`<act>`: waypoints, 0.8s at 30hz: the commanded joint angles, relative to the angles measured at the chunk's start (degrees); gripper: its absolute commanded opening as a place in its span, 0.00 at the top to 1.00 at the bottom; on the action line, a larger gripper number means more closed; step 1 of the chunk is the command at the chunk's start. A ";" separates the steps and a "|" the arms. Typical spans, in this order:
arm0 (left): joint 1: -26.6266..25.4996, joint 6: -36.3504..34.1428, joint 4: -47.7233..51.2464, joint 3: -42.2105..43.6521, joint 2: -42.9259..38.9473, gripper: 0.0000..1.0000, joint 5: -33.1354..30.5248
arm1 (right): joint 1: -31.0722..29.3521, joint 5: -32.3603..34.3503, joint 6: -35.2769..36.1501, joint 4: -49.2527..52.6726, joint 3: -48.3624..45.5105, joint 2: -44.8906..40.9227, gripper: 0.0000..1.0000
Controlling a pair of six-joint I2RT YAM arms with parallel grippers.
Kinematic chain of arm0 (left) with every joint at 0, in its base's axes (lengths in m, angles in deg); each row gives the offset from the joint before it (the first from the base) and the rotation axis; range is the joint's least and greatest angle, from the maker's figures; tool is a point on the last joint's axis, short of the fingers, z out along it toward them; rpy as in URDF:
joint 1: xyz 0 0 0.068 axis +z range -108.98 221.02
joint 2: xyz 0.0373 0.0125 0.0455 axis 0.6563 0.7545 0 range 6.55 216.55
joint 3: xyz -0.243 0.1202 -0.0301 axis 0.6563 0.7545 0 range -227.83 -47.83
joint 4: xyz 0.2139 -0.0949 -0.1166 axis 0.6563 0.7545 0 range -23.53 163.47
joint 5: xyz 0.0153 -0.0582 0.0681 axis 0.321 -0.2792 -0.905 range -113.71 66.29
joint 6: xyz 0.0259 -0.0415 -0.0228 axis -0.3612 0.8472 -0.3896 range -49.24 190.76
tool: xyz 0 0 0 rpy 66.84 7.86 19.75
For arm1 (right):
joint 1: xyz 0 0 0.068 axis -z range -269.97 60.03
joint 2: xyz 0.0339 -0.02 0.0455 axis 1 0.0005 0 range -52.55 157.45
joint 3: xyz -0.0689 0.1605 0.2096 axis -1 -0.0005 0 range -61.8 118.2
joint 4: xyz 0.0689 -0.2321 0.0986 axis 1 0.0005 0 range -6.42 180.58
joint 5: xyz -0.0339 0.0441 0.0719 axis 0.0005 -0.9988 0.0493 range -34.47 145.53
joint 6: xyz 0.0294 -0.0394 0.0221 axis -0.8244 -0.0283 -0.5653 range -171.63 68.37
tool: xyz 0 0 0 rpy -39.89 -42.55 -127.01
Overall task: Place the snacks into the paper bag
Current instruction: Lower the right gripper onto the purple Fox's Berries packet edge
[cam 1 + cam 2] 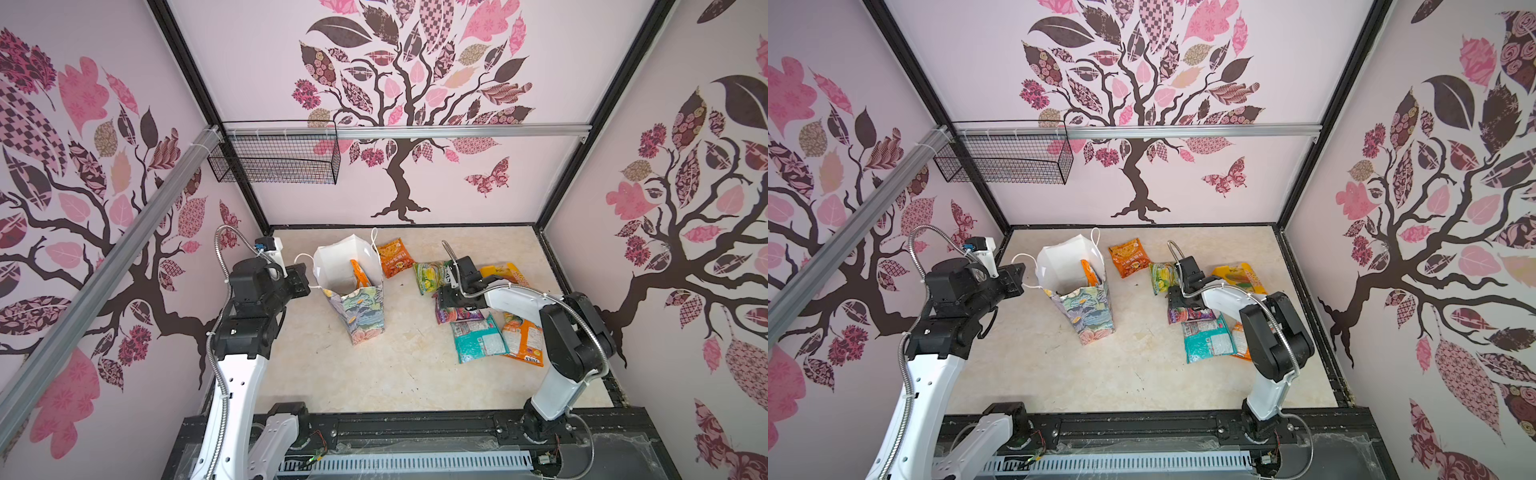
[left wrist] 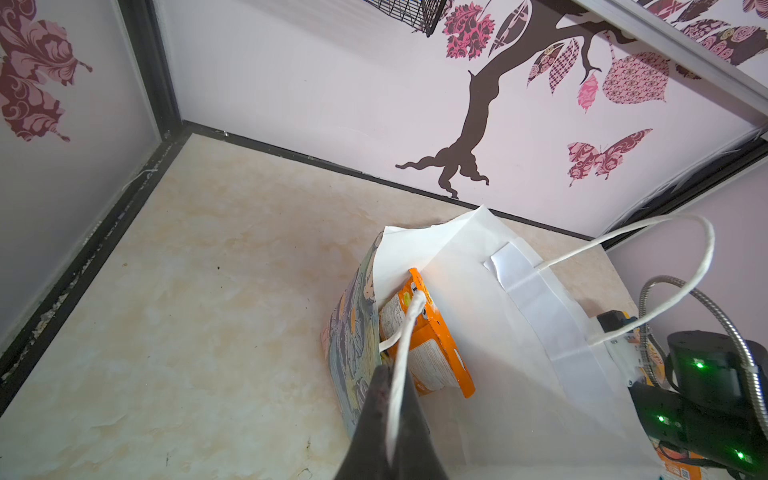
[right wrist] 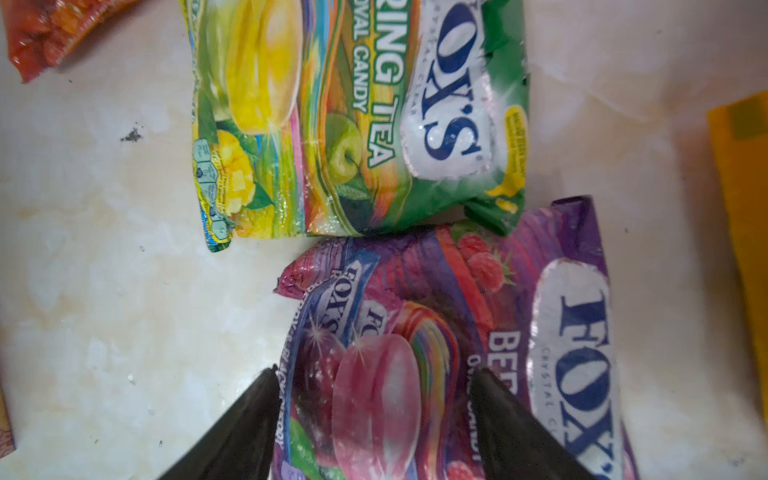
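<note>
Right end effector (image 3: 374, 370), jaws apart, is hovering over the purple packet (image 3: 457, 291) reading "FOX'S", its edge touching the green packet (image 3: 332, 124) reading "SPRING TEA"; left end effector (image 2: 392, 376) is clamping the cord (image 2: 411, 320) of the bag (image 2: 478, 324).

The left gripper (image 2: 392, 386) is pinched tight on 1 white cord handle (image 2: 409, 320) of the paper bag (image 2: 478, 316), which stands open at its 12 o'clock. 1 orange snack packet (image 2: 432, 357) leans inside against the bag's white wall. The other handle (image 2: 702, 266) loops toward 2 o'clock, above a black arm (image 2: 706, 390).
</note>
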 commanded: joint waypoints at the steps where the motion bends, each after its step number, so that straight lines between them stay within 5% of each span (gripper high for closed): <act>1: 0.35 -0.65 -1.00 1.41 -0.20 1.00 0.55 | 0.02 -5.90 1.70 3.07 3.88 3.71 0.26; 16: 2.23 0.14 -1.72 1.64 -0.10 1.00 2.80 | -3.81 -27.43 3.71 -0.76 5.10 0.98 0.27; 24: 2.21 0.14 -1.73 1.66 -0.12 1.00 2.66 | -1.12 -15.48 -0.13 -1.70 0.74 -6.75 0.27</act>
